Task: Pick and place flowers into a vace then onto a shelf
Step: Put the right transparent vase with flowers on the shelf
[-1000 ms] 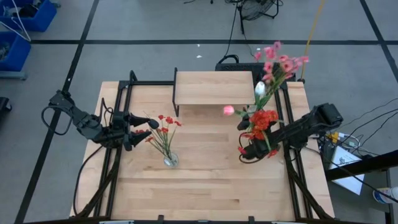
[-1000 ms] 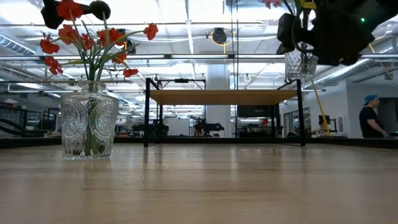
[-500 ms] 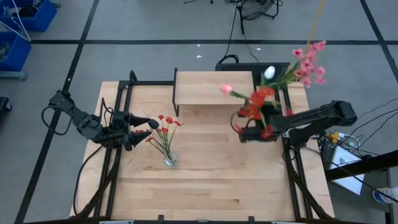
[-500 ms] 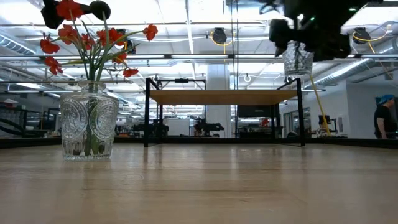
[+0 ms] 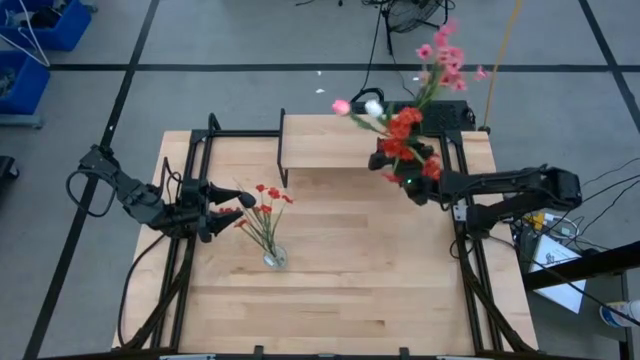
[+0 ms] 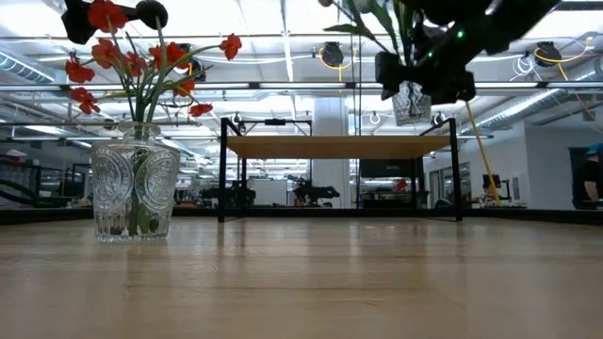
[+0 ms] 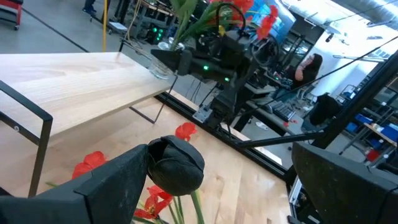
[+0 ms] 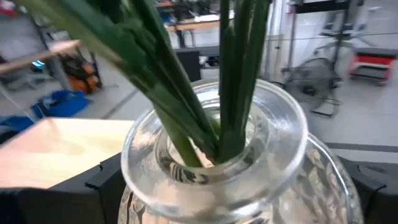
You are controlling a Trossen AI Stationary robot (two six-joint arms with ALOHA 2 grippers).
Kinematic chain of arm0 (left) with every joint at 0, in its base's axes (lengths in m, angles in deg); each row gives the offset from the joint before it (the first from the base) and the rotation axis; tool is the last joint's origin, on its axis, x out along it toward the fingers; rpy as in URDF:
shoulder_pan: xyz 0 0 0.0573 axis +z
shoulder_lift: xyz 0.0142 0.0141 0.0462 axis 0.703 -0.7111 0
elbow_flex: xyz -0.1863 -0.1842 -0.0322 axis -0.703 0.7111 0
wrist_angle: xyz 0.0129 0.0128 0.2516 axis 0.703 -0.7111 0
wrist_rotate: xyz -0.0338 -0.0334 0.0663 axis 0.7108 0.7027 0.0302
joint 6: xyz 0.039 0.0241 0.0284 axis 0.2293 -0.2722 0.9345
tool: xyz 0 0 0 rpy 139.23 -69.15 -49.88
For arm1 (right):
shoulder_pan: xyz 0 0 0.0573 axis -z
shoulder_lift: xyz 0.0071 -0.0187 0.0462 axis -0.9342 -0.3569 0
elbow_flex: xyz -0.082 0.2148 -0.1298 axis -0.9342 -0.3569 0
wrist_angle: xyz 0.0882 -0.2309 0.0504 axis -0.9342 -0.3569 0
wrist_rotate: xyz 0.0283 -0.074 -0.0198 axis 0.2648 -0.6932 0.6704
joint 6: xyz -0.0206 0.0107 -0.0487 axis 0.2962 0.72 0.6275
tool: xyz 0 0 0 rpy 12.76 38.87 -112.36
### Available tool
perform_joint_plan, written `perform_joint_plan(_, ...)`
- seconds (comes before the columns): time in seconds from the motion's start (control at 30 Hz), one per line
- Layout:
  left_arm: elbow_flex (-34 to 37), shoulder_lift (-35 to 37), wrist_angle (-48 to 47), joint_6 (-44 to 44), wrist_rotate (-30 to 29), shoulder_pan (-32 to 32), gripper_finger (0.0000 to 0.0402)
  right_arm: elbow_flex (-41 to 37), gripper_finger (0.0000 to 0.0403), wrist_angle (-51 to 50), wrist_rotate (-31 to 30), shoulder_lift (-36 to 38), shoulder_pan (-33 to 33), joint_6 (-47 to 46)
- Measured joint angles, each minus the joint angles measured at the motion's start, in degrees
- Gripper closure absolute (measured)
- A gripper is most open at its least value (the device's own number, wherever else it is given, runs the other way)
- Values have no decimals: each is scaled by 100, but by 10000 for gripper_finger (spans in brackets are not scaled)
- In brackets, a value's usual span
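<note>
Two cut-glass vases: my right gripper (image 5: pixel 408 185) is clamped around one (image 6: pixel 412 102), holding red and pink flowers (image 5: pixel 412 125), above the light wood shelf (image 5: pixel 335 140). My left gripper (image 5: pixel 232 208) waits parted beside the other (image 6: pixel 132 193).

A blue bin (image 5: pixel 45 22) is seen on the grey floor at upper left, and what may be a person (image 7: pixel 309 67) beyond the table.

red and pink flowers (image 5: pixel 412 128) in glass vase (image 6: pixel 412 102), held tilted above light wood shelf (image 5: pixel 330 142)
</note>
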Motion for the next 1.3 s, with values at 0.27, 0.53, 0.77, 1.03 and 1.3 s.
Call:
perform_joint_plan(0.27, 0, 0, -2, 0, -7, 1, 2, -233, 58, 779, 787, -49, 541, 526)
perform_joint_plan(0.53, 0, -7, 0, 0, -7, 1, 2, -233, 58, 807, 1451, -118, 1060, 511)
perform_joint_plan(0.77, 0, -7, 1, 1, -7, 1, 2, -233, 58, 807, 1852, -298, 1328, 260)
perform_joint_plan(1.03, 0, -7, 7, 2, -7, 1, 2, -212, 58, 1037, 1842, -568, 1373, 167)
perform_joint_plan(1.3, 0, -7, 7, 2, -7, 1, 2, -214, 53, 1065, 1863, -597, 1371, 366)
